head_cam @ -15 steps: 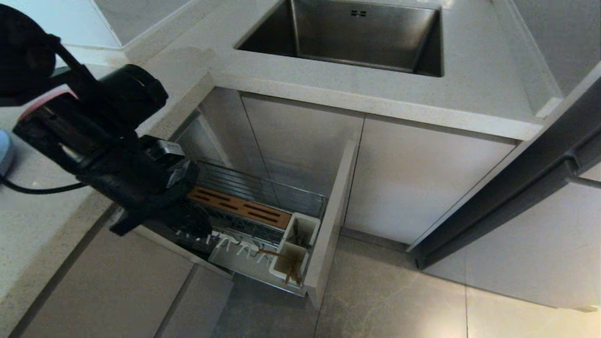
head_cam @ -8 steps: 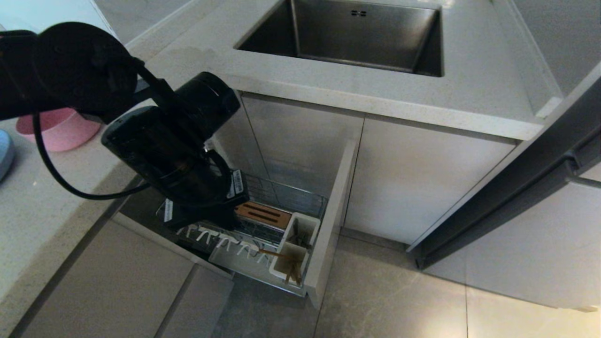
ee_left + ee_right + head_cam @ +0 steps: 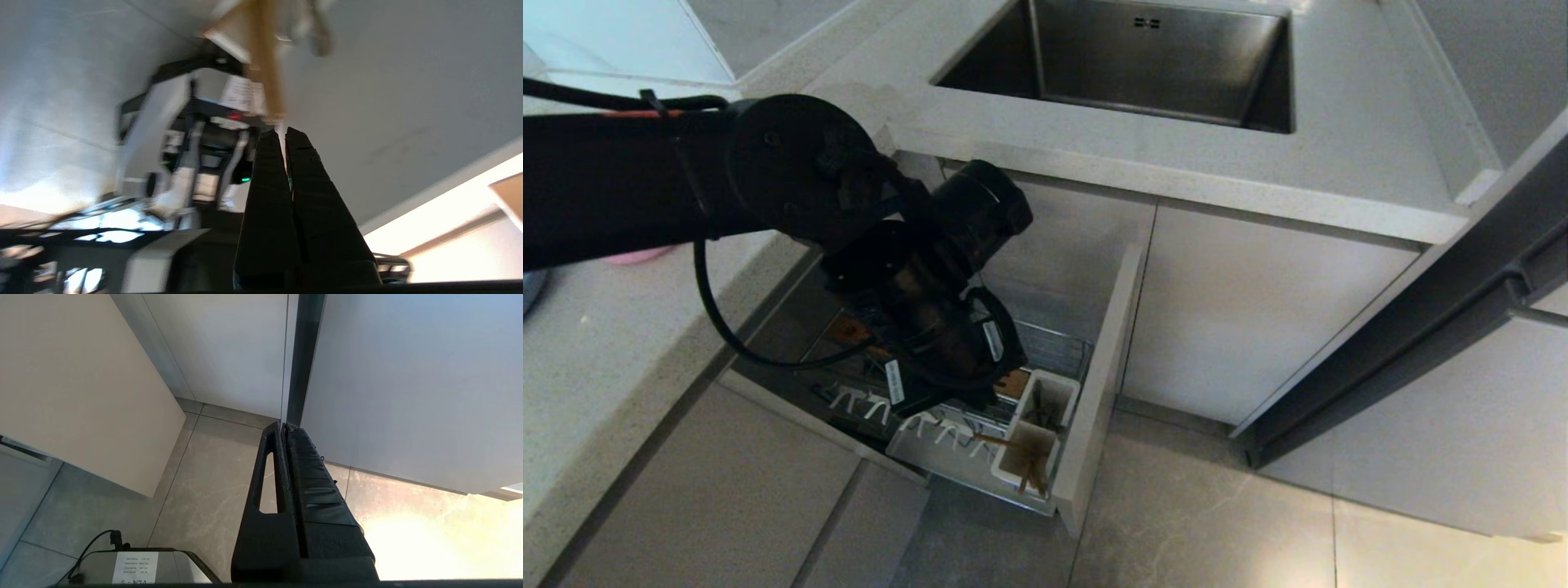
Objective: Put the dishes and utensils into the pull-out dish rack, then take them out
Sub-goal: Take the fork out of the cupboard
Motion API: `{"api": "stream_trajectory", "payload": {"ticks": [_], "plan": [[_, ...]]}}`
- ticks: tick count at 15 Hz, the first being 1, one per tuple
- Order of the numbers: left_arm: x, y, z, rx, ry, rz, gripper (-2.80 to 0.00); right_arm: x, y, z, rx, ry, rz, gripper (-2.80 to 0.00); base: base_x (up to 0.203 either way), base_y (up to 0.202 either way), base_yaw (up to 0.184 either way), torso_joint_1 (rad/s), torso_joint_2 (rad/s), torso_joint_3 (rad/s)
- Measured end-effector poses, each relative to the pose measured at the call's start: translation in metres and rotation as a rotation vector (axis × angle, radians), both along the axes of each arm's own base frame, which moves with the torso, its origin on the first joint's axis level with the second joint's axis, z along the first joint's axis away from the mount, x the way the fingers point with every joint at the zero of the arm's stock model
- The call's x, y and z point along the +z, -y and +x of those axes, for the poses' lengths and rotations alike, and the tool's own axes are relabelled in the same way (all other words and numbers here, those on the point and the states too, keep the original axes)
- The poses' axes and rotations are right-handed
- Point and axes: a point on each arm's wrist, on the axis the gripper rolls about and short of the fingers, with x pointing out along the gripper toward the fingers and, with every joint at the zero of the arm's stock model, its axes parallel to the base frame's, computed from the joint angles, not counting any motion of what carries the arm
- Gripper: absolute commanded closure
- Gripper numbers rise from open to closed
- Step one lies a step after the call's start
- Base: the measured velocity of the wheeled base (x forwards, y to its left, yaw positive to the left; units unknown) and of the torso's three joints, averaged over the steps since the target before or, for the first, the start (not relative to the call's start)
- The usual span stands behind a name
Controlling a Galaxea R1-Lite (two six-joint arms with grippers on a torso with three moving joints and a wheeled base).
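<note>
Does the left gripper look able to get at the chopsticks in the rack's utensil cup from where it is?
Probably yes: the left gripper, shut and empty, hangs over the pull-out dish rack, and the chopsticks stand uncovered in the near cup.

My black left arm crosses a pale speckled counter. The rack is chrome wire with white prongs, white cups holding light-wood chopsticks; far sink is dull steel grey.
</note>
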Motion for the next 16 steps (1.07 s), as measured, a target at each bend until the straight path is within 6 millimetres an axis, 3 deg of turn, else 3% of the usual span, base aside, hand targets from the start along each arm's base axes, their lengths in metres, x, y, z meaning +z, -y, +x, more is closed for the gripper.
{"api": "stream_trajectory", "payload": {"ticks": [1, 5, 16], "plan": [[-0.003, 0.004, 0.002, 0.012, 0.005, -0.006, -2.80, 0.000, 0.000, 0.000, 0.000, 0.000, 0.000, 0.00, 0.000, 0.000, 0.000, 0.000, 0.00, 0.000], [-0.014, 0.014, 0.012, 0.081, 0.017, -0.018, -2.80, 0.000, 0.000, 0.000, 0.000, 0.000, 0.000, 0.00, 0.000, 0.000, 0.000, 0.000, 0.00, 0.000], [-0.032, 0.016, 0.033, 0.249, 0.039, -0.014, -2.80, 0.000, 0.000, 0.000, 0.000, 0.000, 0.000, 0.00, 0.000, 0.000, 0.000, 0.000, 0.00, 0.000]]}}
